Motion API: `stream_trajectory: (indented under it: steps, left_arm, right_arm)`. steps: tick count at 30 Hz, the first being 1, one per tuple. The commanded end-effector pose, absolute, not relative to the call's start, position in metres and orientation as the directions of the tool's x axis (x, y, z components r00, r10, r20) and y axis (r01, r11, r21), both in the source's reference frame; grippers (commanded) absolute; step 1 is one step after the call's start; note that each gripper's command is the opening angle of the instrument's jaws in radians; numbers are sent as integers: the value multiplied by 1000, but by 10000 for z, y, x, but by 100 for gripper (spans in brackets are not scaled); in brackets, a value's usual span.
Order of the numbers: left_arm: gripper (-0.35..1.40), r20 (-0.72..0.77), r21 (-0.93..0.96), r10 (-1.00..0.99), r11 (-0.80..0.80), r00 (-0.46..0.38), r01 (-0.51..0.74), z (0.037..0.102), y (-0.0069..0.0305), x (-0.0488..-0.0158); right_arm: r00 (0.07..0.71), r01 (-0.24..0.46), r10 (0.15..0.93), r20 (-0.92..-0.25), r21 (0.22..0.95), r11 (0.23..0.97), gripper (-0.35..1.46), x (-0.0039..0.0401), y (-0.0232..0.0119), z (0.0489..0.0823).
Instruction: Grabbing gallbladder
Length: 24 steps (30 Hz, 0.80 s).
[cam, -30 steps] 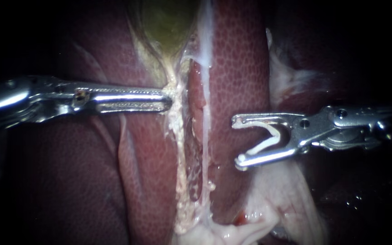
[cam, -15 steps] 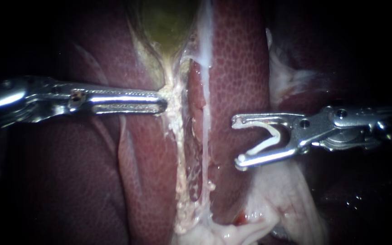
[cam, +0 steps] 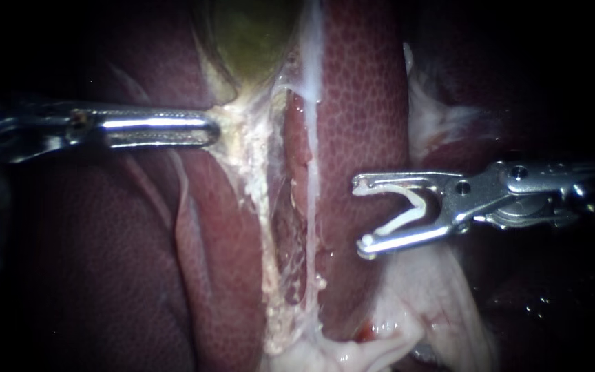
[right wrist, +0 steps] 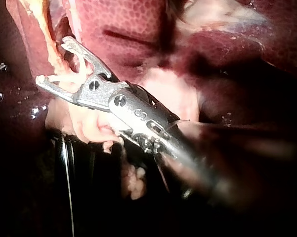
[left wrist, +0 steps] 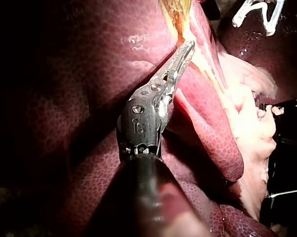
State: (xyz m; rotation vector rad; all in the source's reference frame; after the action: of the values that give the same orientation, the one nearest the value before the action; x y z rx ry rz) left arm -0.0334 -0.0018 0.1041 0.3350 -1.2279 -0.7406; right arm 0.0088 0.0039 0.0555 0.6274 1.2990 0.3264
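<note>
Looking through the endoscope, we see the gallbladder point(cam: 253, 34) as a greenish-yellow sac at the upper middle of the field. It lies in a groove of the dark red, mottled liver point(cam: 366, 103) and narrows downward into a pale neck.

Our left instrument point(cam: 209, 129) comes in level from the left. Its jaws are clamped together on that pale neck, just below the green body. The edge of the bite is washed out by glare, so the grip seems to be on the neck's outer layer only. The held tissue is drawn taut toward the left, and a pale strand point(cam: 270, 227) fans from it and runs down the groove.

In the left wrist view the same instrument point(left wrist: 188, 49) lies with its toothed jaws closed. Their tips are buried in the yellowish tissue of the gallbladder point(left wrist: 175, 7), with liver point(left wrist: 89, 74) on both sides.

Our right instrument point(cam: 359, 215) enters from the right and sits well apart from the left one, over the liver's right lobe. Its jaws stand wide, holding a white clip point(cam: 408, 210) between them, one leg of the clip against each jaw. The jaws touch no tissue. Below them lies pale fatty tissue point(cam: 421, 303).

The right wrist view shows this instrument point(right wrist: 53, 60) with the clip point(right wrist: 71, 74) seated in the spread jaws, and liver point(right wrist: 128, 24) ahead of them.
</note>
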Motion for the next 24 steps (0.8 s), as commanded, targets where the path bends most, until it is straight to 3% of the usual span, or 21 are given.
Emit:
stream_trajectory:
  steps: [1, 24]
  left_arm:
    - [-35, 726, 608, -674, 722, 137, 330, 1038, -16, -331]
    - [-35, 732, 600, -669, 723, 129, 342, 1028, -10, -310]
  right_arm:
    - [255, 118, 558, -789, 599, 792, 60, 88, 40, 555]
    - [255, 118, 558, -789, 599, 792, 60, 88, 40, 555]
